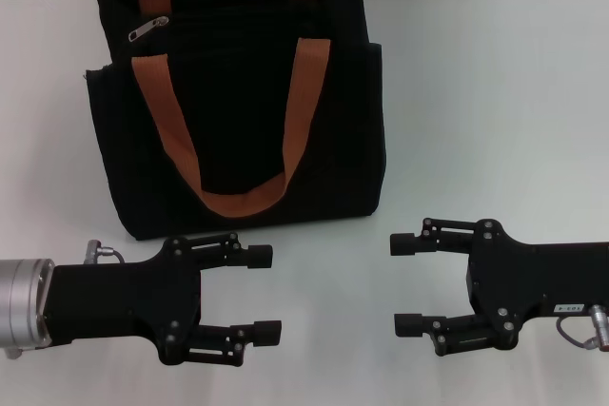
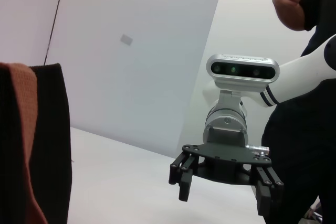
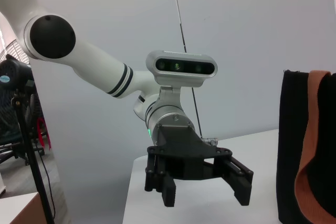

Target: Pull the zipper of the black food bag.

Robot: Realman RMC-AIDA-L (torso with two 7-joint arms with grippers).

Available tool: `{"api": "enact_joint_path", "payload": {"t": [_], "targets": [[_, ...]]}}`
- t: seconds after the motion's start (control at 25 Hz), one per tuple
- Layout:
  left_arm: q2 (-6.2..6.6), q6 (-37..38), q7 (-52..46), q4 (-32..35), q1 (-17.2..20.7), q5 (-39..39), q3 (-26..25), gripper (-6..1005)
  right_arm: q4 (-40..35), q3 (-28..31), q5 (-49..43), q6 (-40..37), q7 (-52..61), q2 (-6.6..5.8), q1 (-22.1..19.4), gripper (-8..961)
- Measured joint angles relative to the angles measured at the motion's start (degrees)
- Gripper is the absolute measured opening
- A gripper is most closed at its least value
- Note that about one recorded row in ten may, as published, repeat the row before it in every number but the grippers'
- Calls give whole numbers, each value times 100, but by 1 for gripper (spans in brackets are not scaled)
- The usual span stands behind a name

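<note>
While both arms sit low over the white desk (image 1: pixel 476 92), the left gripper (image 1: pixel 265 294) has its jaws spread wide and empty, and the right gripper (image 1: pixel 404 284) faces it, likewise spread with nothing between its fingers. Beyond the two, farther from the robot and more on the left gripper's side, stands the black food bag (image 1: pixel 238 111), upright, its orange-brown handles (image 1: pixel 171 130) drooping down the front. Up near the bag's top corner, well apart from either gripper, the silver zipper (image 1: pixel 147 29) lies slanted on its track. What the bag holds inside cannot be seen.
</note>
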Motion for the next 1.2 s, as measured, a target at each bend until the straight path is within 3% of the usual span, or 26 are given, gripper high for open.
{"api": "enact_joint_path", "payload": {"t": [0.76, 0.96, 1.2], "targets": [[-27, 91, 7, 0, -1, -38, -154, 829, 1, 13, 0, -9, 0, 0, -41, 810], [-139, 296, 306, 0, -3, -50, -997, 829, 1, 22, 0, 21, 0, 0, -44, 810], [-249, 820, 933, -286, 12, -57, -2682, 828, 1, 39, 0, 44, -1, 0, -44, 809]]}}
